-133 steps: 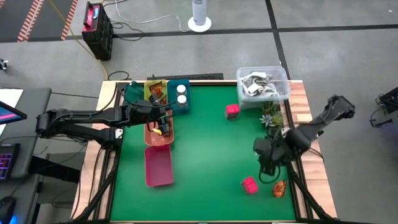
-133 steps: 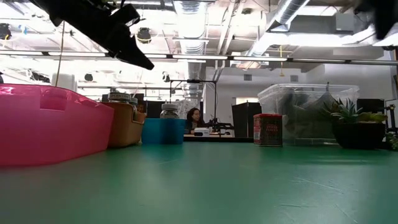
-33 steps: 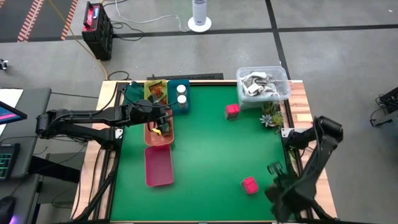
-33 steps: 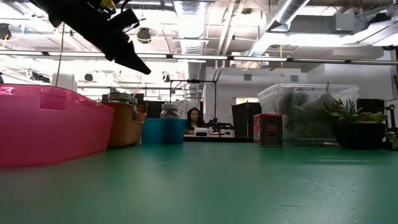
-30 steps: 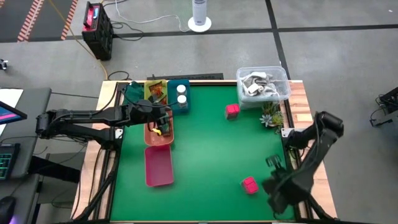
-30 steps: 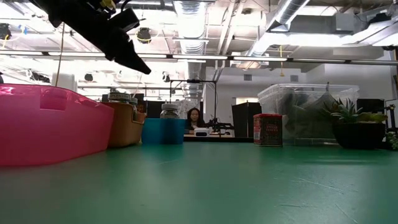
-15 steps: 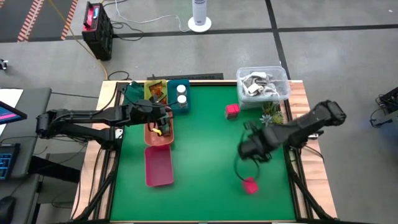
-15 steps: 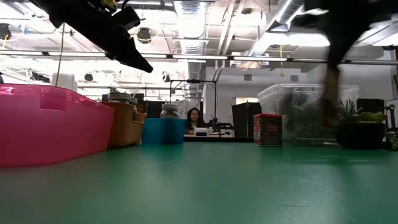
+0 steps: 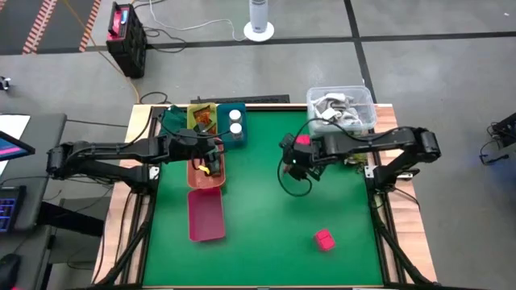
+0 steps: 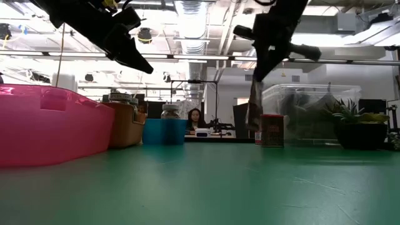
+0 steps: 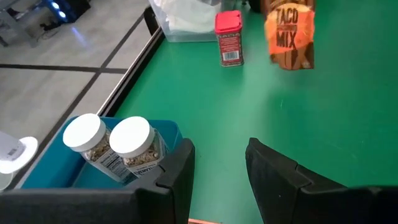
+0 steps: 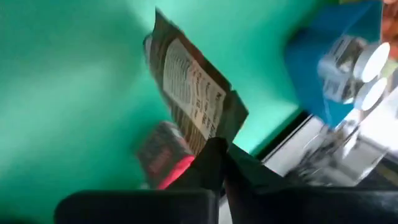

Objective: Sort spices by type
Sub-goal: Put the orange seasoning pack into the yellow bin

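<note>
The orange-brown taco mix sachet (image 11: 290, 34) hangs in the air, pinched at its top edge by the right gripper (image 9: 295, 161) just right of centre in the high view; in the right wrist view its printed back (image 12: 196, 106) dangles from the pressed-together fingertips (image 12: 214, 149). Right beside it in the high view, a pink block (image 9: 302, 141) stands on the green table (image 9: 266, 217), close to the clear tub (image 9: 343, 109) of grey-white clutter at the upper right. A second pink block (image 9: 324, 240) lies well apart at the lower right.

At the upper left of the mat, the blue tray (image 9: 234, 126) holds two white-lidded jars (image 11: 112, 146) side by side. Beside it a yellow tray (image 9: 201, 118) holds orange-brown sachets. Below these, an orange tray (image 9: 205, 171) holds jars, though its contents are largely hidden by the arm. The pink tray (image 9: 205, 215) lies below that.

The left gripper (image 9: 211, 155) hovers over the orange tray, its fingers (image 11: 180, 171) spread partway, nothing between them.
</note>
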Available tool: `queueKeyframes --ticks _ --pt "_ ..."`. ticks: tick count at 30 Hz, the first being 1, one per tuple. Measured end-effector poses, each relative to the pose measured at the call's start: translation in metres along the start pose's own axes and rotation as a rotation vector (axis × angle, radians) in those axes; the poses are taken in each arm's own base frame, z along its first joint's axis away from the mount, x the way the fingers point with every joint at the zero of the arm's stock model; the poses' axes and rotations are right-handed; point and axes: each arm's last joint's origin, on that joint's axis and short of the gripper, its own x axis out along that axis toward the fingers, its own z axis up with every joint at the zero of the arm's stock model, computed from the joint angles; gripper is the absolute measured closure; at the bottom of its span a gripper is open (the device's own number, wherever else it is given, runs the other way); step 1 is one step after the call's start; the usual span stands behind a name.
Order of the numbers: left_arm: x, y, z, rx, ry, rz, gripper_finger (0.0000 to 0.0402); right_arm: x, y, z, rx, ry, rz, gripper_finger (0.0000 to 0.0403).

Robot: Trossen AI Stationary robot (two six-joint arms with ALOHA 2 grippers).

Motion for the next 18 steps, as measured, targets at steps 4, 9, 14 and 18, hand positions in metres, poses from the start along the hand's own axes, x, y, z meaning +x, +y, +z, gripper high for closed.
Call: queueKeyframes --ticks 4,9,14,18 --pt "0.0 0.0 0.0 -0.01 0.001 0.0 0.0265 0.008 -0.006 -0.002 -0.176 0.004 -0.012 0.0355" --pt "0.0 0.0 0.0 -0.032 0.001 0.0 0.0265 0.024 -0.004 0.01 -0.355 0.009 0.022 0.0359" --pt "0.0 -0.001 0.0 -0.05 0.001 -0.003 0.0265 0.036 0.002 0.023 -0.439 0.05 0.045 0.0366" --pt "0.0 -0.002 0.0 -0.047 0.0 -0.009 0.0265 0.034 0.002 0.023 -0.39 0.083 0.031 0.0367"
